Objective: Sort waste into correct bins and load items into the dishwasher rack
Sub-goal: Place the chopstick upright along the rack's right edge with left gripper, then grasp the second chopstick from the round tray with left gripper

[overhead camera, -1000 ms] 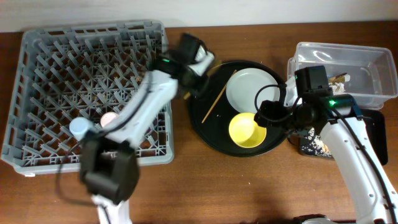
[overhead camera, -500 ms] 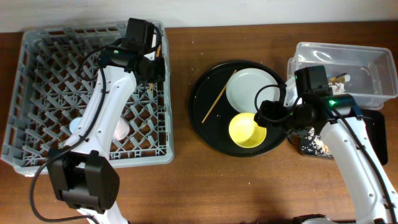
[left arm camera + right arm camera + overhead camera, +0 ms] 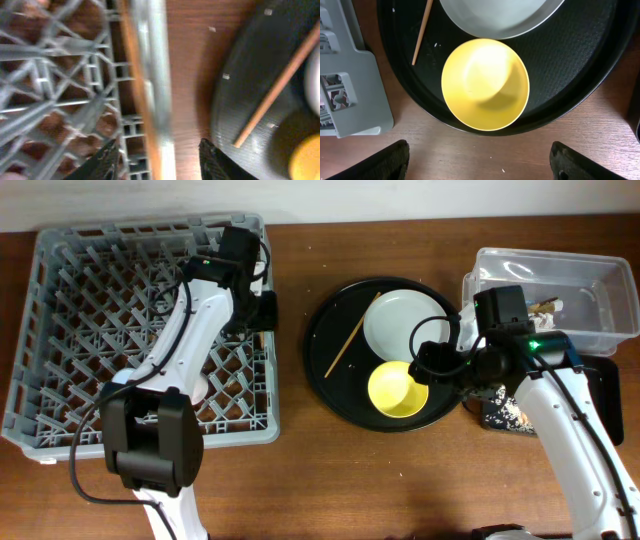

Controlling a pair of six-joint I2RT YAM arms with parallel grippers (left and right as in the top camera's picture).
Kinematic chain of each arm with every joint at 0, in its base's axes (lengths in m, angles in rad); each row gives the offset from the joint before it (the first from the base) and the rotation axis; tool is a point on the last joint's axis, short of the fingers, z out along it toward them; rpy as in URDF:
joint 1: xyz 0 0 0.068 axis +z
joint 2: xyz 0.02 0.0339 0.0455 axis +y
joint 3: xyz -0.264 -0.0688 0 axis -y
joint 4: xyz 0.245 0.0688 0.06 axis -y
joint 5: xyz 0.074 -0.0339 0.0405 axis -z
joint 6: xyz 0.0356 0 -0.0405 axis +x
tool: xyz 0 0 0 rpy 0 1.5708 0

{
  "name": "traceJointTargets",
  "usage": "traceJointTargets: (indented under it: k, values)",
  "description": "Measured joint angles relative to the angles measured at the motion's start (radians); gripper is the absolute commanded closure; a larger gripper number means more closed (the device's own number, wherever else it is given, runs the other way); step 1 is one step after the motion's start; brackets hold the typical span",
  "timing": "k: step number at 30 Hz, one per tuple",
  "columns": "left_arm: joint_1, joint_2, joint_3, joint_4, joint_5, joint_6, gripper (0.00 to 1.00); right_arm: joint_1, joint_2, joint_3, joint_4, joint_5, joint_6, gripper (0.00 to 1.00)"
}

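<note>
**Both pincers spread, one over the rack's rim, one beside the yellow bowl**

The left pincer (image 3: 159, 146) has its fingers wide apart and grips nothing. Between them runs the right-hand rim of the large square grey plastic dishwasher rack (image 3: 150, 228). A thin wooden chopstick (image 3: 134, 75), blurred, lies along the inner side of that rim. The right pincer (image 3: 479, 150) is likewise spread and empty, and hovers just right of the round yellow bowl (image 3: 485, 85).

The tabletop (image 3: 300, 480) is dark brown wood, with a few pale specks between the rack and the tray. A strip of pale wall (image 3: 400, 200) runs along its far edge.

The large round black tray (image 3: 330, 385) sits in the middle of the tabletop, just right of the rack. It holds three things:
- the yellow bowl on its near side
- a round white-grey plate (image 3: 405, 320) just beyond the bowl
- a second wooden chopstick (image 3: 350, 342) lying slantwise on its left part

At the far right stands a clear plastic rectangular tub (image 3: 600, 275) with small white and brown bits (image 3: 547, 306) at its left end. Nearer than the tub, a shallow black rectangular tray (image 3: 612, 375) is mostly hidden under the right arm, so its contents cannot be told.
</note>
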Motion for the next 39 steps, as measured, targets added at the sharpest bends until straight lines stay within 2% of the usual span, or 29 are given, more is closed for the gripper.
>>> traceJointTargets:
  k: [2, 5, 8, 10, 13, 14, 16, 21, 22, 23, 25, 26, 29, 32, 35, 39]
  values:
    - [-0.024, -0.019, 0.000, 0.000, 0.080, 0.001, 0.46, 0.000, 0.000, 0.000, 0.000, 0.000, 0.000, 0.09]
    - [-0.124, -0.034, 0.000, 0.000, 0.076, 0.001, 0.46, 0.000, 0.000, 0.000, 0.000, 0.000, 0.000, 0.09]
    - [-0.149, -0.034, 0.000, 0.006, 0.075, 0.006, 0.46, 0.000, 0.000, 0.000, 0.000, 0.000, 0.000, 0.09]
    - [-0.166, -0.034, 0.000, 0.040, 0.066, 0.074, 0.46, 0.000, 0.000, 0.000, -0.001, 0.000, 0.000, 0.09]
    - [-0.274, -0.023, 0.003, 0.088, -0.026, 0.194, 0.46, 0.000, 0.000, 0.000, -0.003, 0.000, -0.001, 0.09]
    - [-0.305, 0.007, 0.004, 0.115, -0.063, 0.217, 0.47, 0.000, 0.000, 0.000, -0.004, 0.000, 0.000, 0.09]
    - [-0.318, 0.084, 0.007, 0.181, -0.099, 0.239, 0.56, 0.000, 0.000, 0.000, -0.003, 0.000, -0.001, 0.09]
    - [-0.318, 0.255, 0.007, 0.224, -0.106, 0.272, 0.60, 0.000, 0.000, 0.000, -0.002, 0.000, -0.001, 0.09]
    - [-0.319, 0.255, 0.007, 0.223, -0.105, 0.275, 0.62, 0.000, 0.000, 0.000, -0.002, 0.000, 0.000, 0.09]
    - [-0.320, 0.256, 0.007, 0.222, -0.106, 0.276, 0.70, 0.000, 0.000, 0.000, -0.002, 0.000, 0.000, 0.09]
    - [-0.320, 0.257, 0.007, 0.221, -0.110, 0.282, 0.94, 0.000, 0.000, 0.000, -0.002, 0.000, -0.001, 0.09]
    - [-0.319, 0.257, 0.008, 0.218, -0.115, 0.286, 1.00, 0.000, 0.000, 0.000, -0.002, 0.000, -0.001, 0.09]
    - [-0.319, 0.261, 0.014, 0.211, -0.120, 0.290, 1.00, 0.000, 0.000, 0.000, -0.002, 0.000, -0.001, 0.09]
    - [-0.319, 0.268, 0.051, 0.117, -0.107, 0.287, 1.00, 0.000, 0.000, 0.000, -0.002, 0.000, 0.000, 0.09]
    - [-0.298, 0.261, 0.191, -0.041, -0.102, 0.246, 1.00, 0.000, 0.000, 0.000, 0.000, 0.000, -0.001, 0.09]
    - [-0.238, 0.106, 0.265, -0.139, -0.113, 0.159, 1.00, 0.000, 0.000, 0.000, 0.001, 0.000, -0.001, 0.09]
